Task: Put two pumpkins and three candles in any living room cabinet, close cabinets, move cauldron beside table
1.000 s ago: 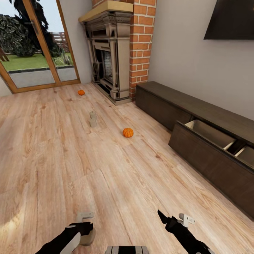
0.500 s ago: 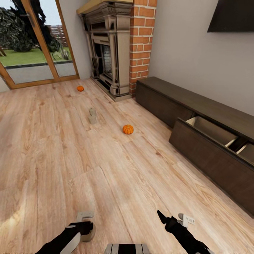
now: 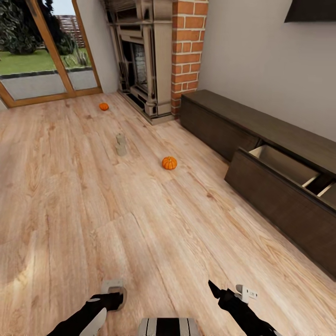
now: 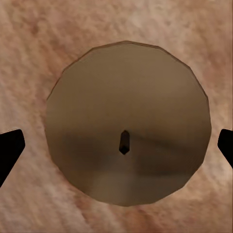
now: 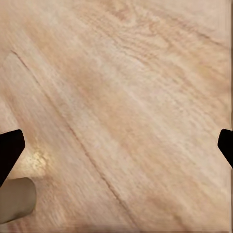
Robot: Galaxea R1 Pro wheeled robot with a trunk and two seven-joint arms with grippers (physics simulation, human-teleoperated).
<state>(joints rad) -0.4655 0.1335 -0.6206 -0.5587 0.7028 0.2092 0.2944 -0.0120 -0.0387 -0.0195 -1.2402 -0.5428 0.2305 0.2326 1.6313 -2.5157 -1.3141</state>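
Observation:
Two orange pumpkins lie on the wood floor: one [image 3: 169,163] mid-room, the other [image 3: 103,106] near the fireplace. Two beige candles [image 3: 121,145] stand close together between them. Another candle [image 3: 120,299] stands on the floor right under my left gripper [image 3: 112,286]. From above, its round top and wick [image 4: 124,141] lie between the open fingertips [image 4: 9,151], with no contact. My right gripper [image 3: 229,293] hangs open over bare floor [image 5: 126,111], with a candle's edge [image 5: 14,200] at the corner. The dark-brown cabinet [image 3: 219,116] runs along the right wall with one drawer [image 3: 280,164] pulled open.
A brick-and-stone fireplace [image 3: 154,56] stands at the back, beside glass patio doors [image 3: 42,56]. The open drawer front [image 3: 275,196] juts out into the floor on the right.
The whole picture has shifted: the pumpkins, candles and cabinet sit higher in the frame, so the camera has moved. Less of the near candle shows from under my left gripper.

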